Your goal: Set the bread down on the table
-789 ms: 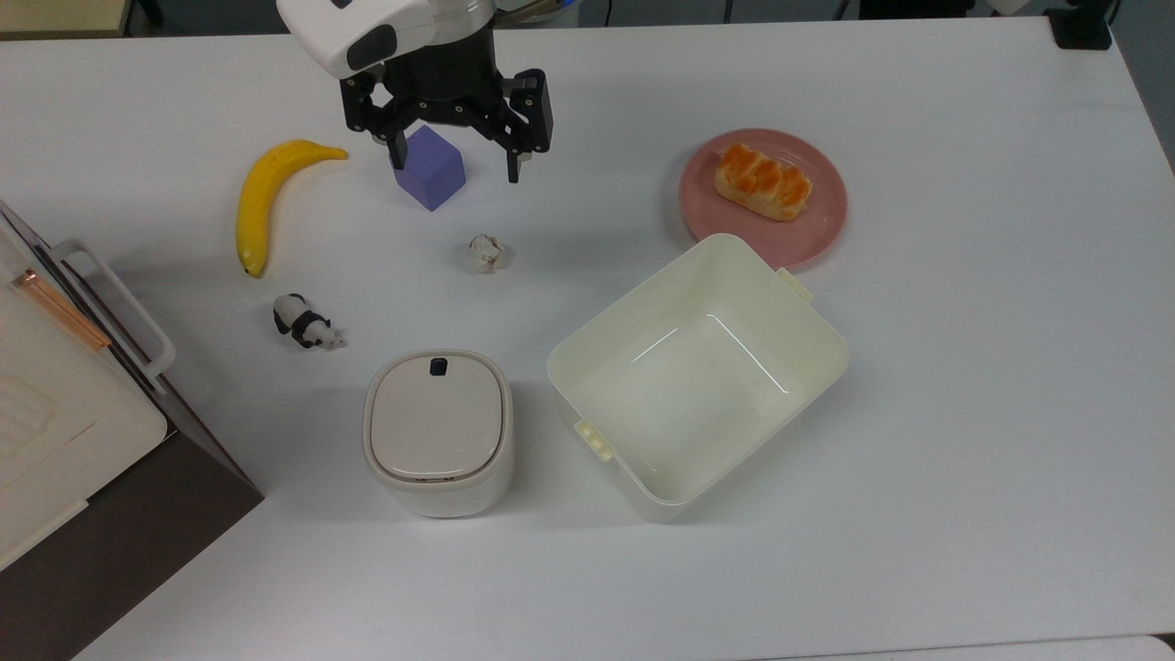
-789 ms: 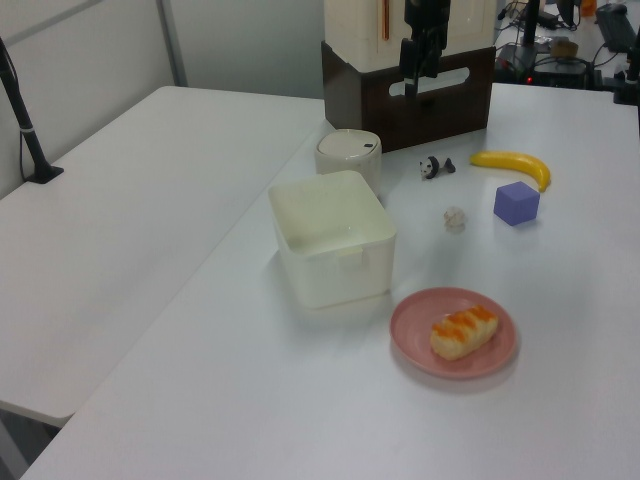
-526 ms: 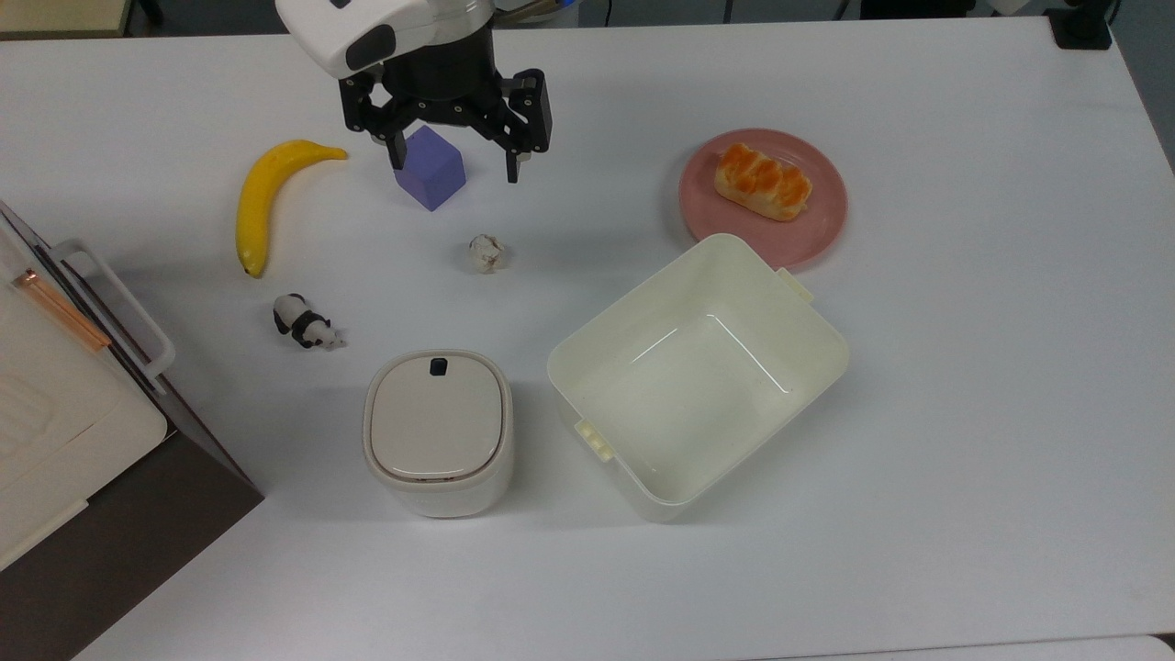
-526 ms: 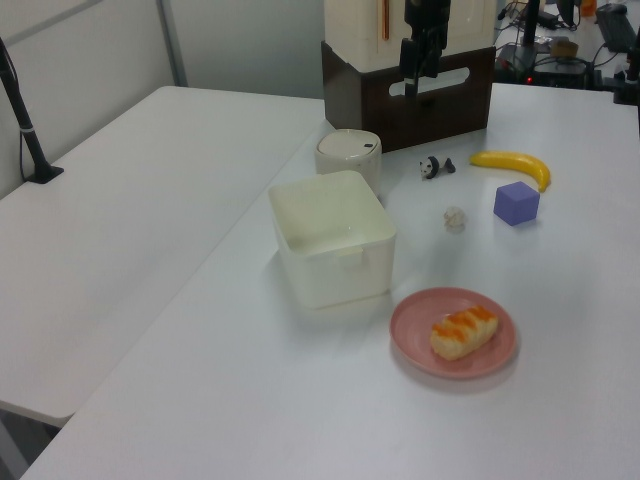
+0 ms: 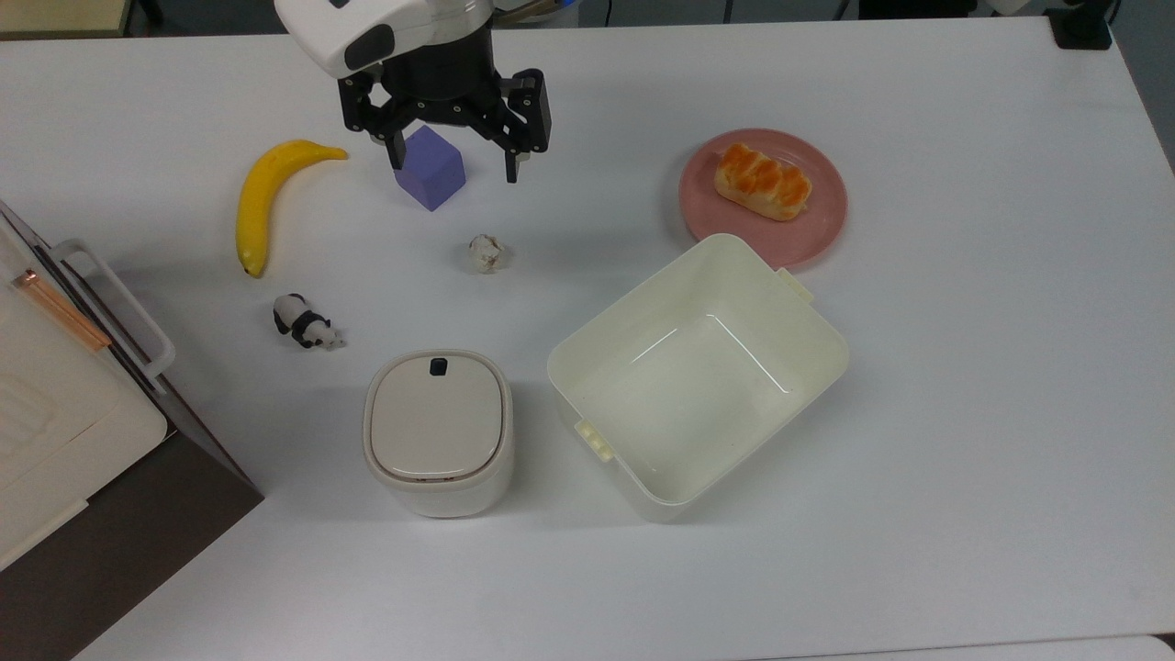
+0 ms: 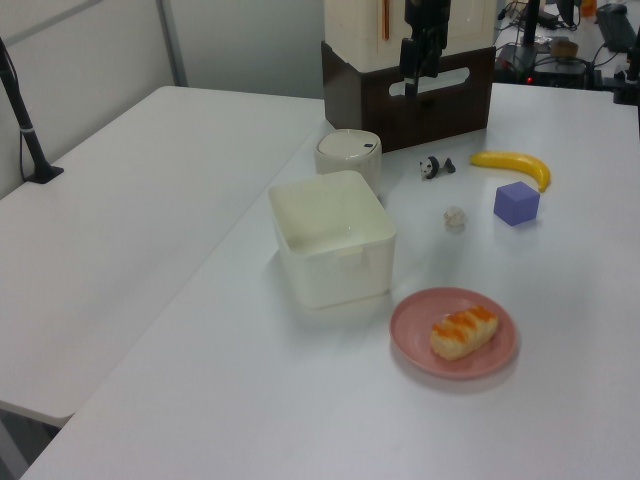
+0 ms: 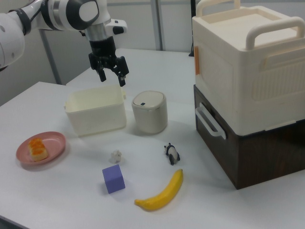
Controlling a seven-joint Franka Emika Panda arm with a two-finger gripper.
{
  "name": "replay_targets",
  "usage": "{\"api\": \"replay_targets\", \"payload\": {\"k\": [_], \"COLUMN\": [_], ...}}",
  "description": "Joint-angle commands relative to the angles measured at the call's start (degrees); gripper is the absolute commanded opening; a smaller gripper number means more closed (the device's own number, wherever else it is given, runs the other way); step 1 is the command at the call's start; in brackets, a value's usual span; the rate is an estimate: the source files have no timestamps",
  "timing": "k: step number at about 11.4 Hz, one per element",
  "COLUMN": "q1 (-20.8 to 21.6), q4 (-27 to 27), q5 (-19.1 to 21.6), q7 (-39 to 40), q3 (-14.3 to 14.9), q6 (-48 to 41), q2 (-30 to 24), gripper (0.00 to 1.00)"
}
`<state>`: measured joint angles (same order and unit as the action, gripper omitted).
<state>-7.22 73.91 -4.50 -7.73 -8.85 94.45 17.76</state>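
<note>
The white table [image 5: 964,386] carries a pink plate [image 5: 817,229], an open cream tub [image 5: 698,376] and a lidded cream bin [image 5: 439,431]. A banana [image 5: 262,197], purple block [image 5: 430,170], paper ball [image 5: 486,253] and toy panda [image 5: 305,323] also lie on it. A large cream-and-brown box [image 7: 248,90] stands at the top view's left edge.

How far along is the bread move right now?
Nothing is done yet: the bread lies on the pink plate, not on the table. In hand: nothing; the pincer is open and empty, up in the air near the purple cube in the top view, well off from the plate. Left: reach the bread, grip it, lift it off and set it on bare table.
</note>
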Motion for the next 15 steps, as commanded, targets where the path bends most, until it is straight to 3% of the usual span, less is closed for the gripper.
{"api": "replay_targets", "payload": {"k": [1, 3, 10, 15], "q1": [0.28, 0.19, -0.87, 0.01], "q4": [0.00, 0.00, 0.00, 0.44], "q5": [1.60, 3.09, 2.75, 2.75], "q7": [0.88, 0.88, 1.49, 6.93], "q3": [0.85, 0.85, 1.29, 0.51], "q6": [-1.02, -1.02, -0.32, -3.46], "q2": [-0.71, -0.71, -0.45, -0.71], "gripper": [1.00, 1.00, 1.00, 1.00]}}
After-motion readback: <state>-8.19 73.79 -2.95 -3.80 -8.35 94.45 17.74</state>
